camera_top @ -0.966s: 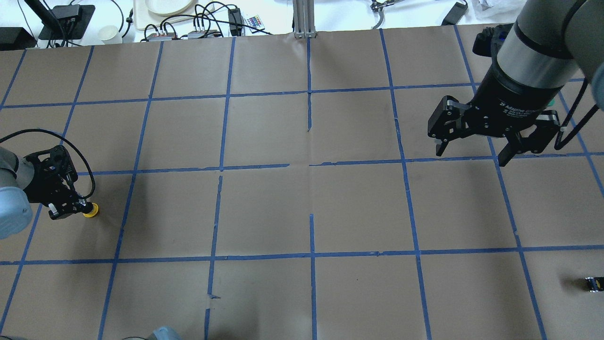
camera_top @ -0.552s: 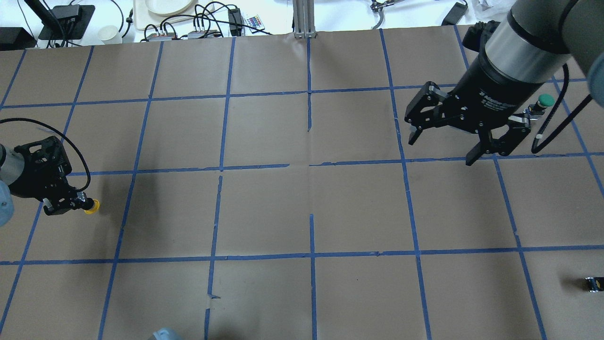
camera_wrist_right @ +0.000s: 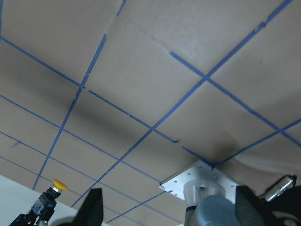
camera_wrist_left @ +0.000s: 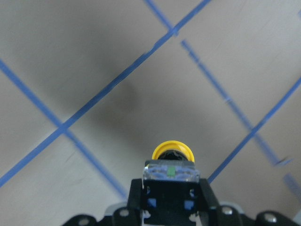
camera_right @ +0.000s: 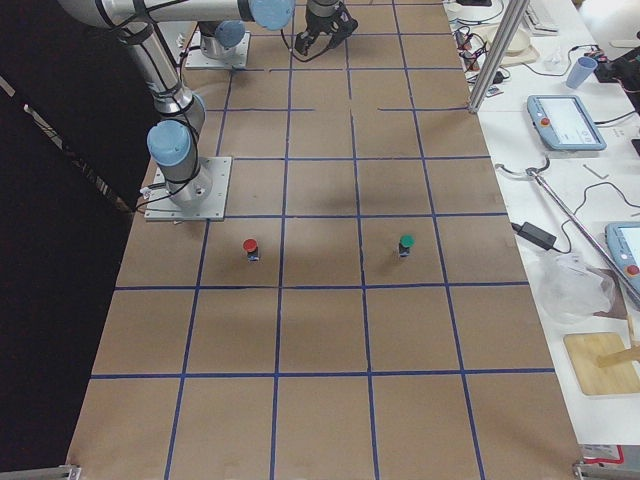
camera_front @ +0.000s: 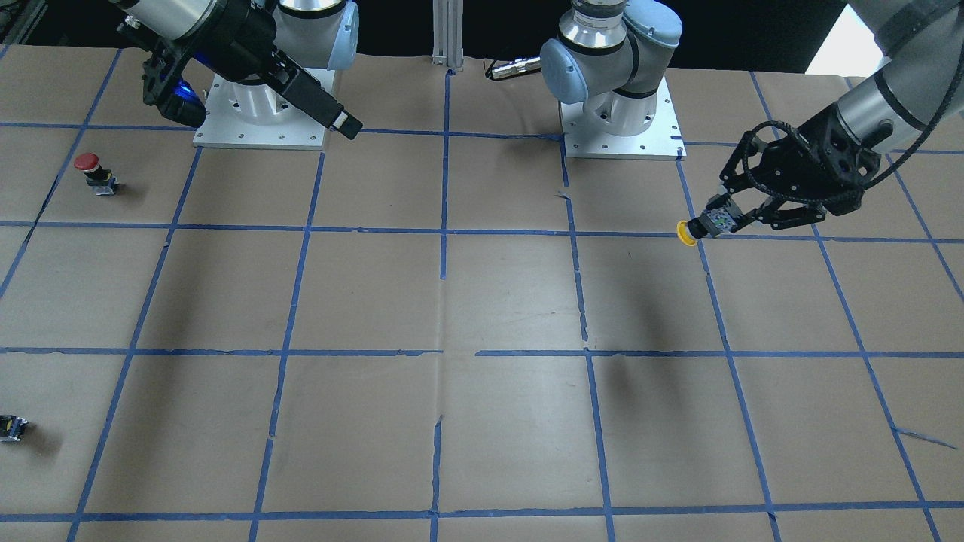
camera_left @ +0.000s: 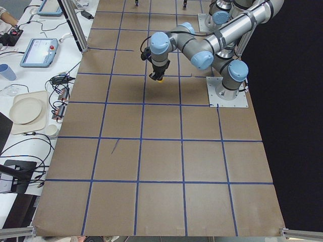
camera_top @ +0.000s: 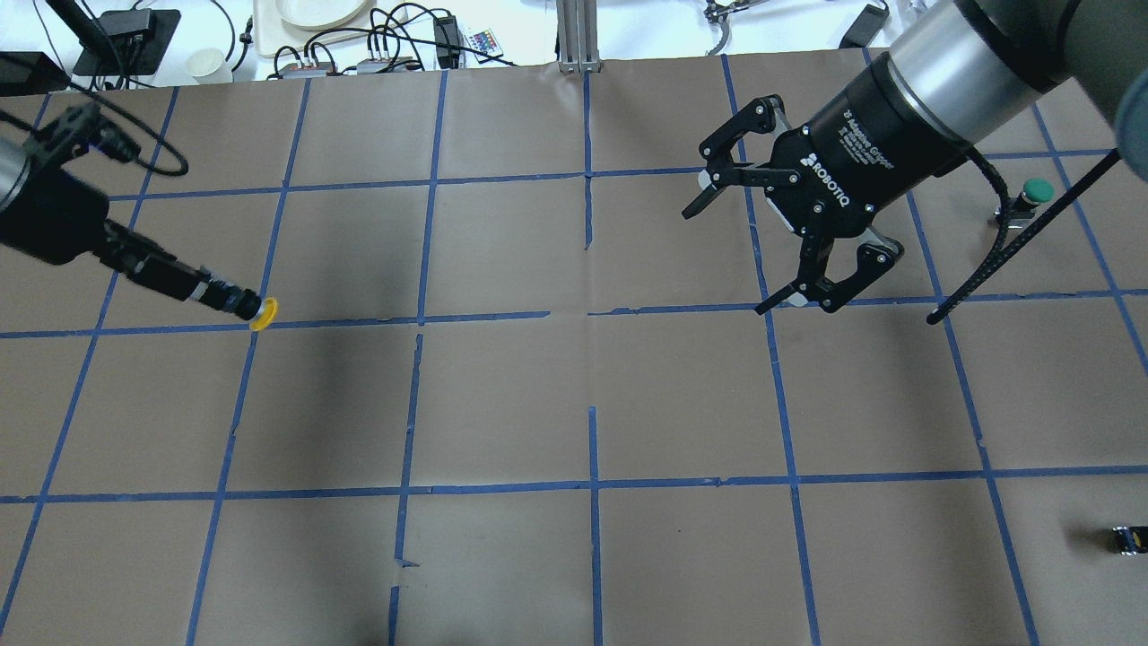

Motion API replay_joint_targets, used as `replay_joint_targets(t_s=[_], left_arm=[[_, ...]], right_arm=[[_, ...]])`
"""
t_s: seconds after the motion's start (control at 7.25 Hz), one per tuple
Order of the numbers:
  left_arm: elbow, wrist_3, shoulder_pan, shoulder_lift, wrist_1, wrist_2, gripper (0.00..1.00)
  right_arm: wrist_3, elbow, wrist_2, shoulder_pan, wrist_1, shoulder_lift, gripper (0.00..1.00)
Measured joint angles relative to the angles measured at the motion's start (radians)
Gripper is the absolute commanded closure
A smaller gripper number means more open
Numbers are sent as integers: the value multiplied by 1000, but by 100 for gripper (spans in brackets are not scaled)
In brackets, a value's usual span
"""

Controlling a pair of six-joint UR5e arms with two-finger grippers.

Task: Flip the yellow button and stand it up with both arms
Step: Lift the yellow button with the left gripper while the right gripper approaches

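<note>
Small yellow-capped, black-bodied push button (camera_top: pixel 263 313) hangs above the brown taped tabletop (camera_top: pixel 502 404), clenched in the left jaws, cap jutting beyond them, right jaws gaping empty well apart: picked up, but handover, flip and standing look undone.

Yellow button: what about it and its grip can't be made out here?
- Left wrist view: the yellow button shows only its cap rim; its own grey base hides the rest.
- Overhead: the left gripper covers much of the button's body.
- Exterior left: button too small to judge tilt.
</note>
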Motion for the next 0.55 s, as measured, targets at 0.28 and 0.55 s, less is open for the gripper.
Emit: replay_joint_targets(t_s=[0.28, 0.55], left_arm=[[110, -297, -184, -6, -116, -232, 83], [142, -420, -258, -9, -161, -510, 84]], right_arm=[[75, -2, 155, -38, 56, 14, 0], [117, -1, 352, -118, 125, 29, 0]])
